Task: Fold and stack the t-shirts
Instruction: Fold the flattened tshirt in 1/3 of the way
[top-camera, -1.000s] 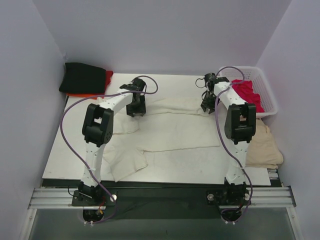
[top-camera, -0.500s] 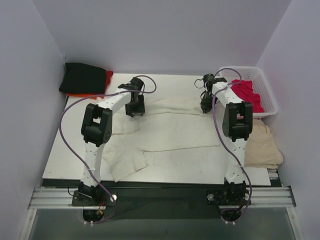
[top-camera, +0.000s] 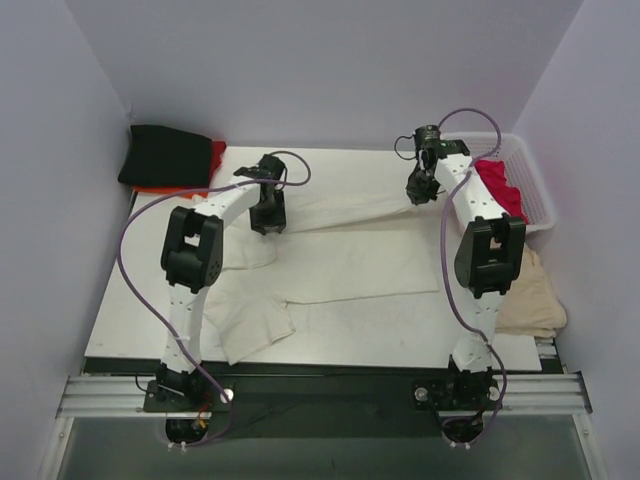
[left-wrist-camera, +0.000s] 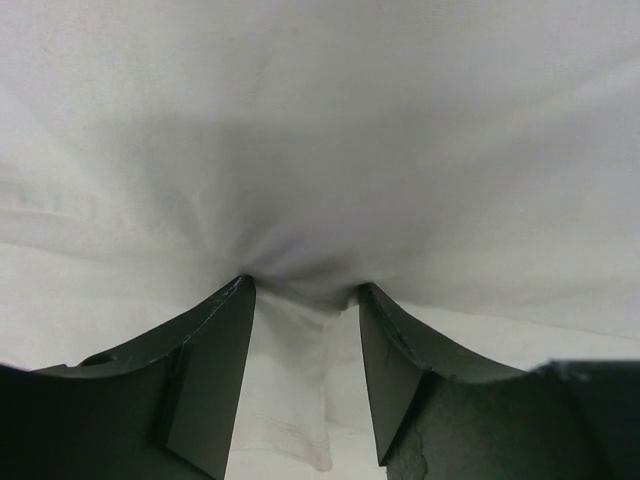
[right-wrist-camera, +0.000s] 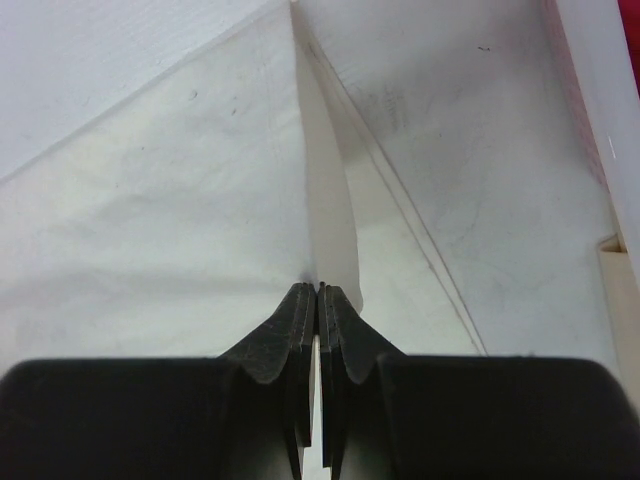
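A cream shirt (top-camera: 350, 265) lies spread across the table (top-camera: 400, 345). The left gripper (left-wrist-camera: 305, 300) is closing on a bunched fold near the shirt's far edge. The right gripper (right-wrist-camera: 318, 292) pinches a thin edge, raised off the table. A folded black shirt (top-camera: 165, 155) rests on an orange-red shirt (top-camera: 215, 155) at far left. A crimson shirt (top-camera: 498, 185) lies in the basket (top-camera: 530, 170).
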